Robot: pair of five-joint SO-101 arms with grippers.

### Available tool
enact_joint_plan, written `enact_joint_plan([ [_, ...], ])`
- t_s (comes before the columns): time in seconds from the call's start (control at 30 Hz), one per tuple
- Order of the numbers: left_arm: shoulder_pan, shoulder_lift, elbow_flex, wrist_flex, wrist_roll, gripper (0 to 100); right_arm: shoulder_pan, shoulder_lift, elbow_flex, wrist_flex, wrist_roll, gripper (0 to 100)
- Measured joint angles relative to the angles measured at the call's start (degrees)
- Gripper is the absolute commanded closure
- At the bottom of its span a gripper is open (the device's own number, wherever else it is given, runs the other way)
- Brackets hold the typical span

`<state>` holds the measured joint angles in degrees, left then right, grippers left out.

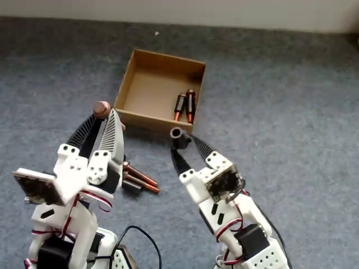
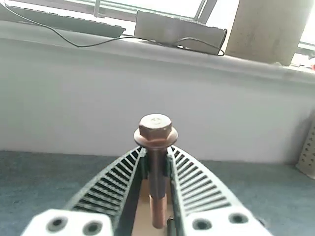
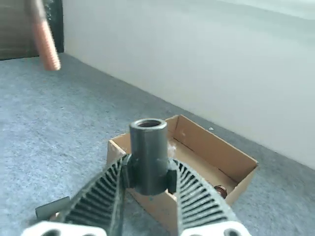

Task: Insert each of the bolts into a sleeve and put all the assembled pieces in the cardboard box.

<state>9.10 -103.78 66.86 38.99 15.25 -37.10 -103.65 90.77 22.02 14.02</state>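
My left gripper (image 1: 105, 115) is shut on a copper bolt (image 2: 156, 162), held upright with its hex head (image 1: 101, 108) on top, just left of the cardboard box (image 1: 130, 73). My right gripper (image 1: 180, 141) is shut on a dark sleeve (image 3: 148, 153), its open end facing up, in front of the box's near wall. The bolt's threaded tip (image 3: 45, 42) hangs at the far edge of the right wrist view. Two assembled pieces (image 1: 185, 105) lie inside the box by its right wall. More bolts and sleeves (image 1: 139, 179) lie on the carpet between the arms.
Grey carpet (image 1: 291, 112) covers the table, with free room to the right of the box. A pale wall (image 1: 224, 11) runs along the far edge. One loose sleeve (image 3: 51, 207) lies on the carpet near the right gripper.
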Motion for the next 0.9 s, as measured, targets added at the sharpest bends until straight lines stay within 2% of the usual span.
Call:
enact_joint_plan([
  [0.17,5.63,0.0,-2.55,0.0,1.05,100,-3.25,-0.35,0.44,0.0,3.78,99.2],
  [0.33,10.29,-0.09,-2.64,0.0,1.05,100,-3.6,-0.44,0.44,0.0,4.4,99.2],
  [0.63,15.56,-0.26,-1.85,0.0,1.32,100,-5.19,-0.53,0.44,0.0,4.4,99.2],
  [0.9,16.09,-0.09,0.44,0.0,1.32,100,-5.36,-0.53,0.44,0.0,4.4,99.2],
])
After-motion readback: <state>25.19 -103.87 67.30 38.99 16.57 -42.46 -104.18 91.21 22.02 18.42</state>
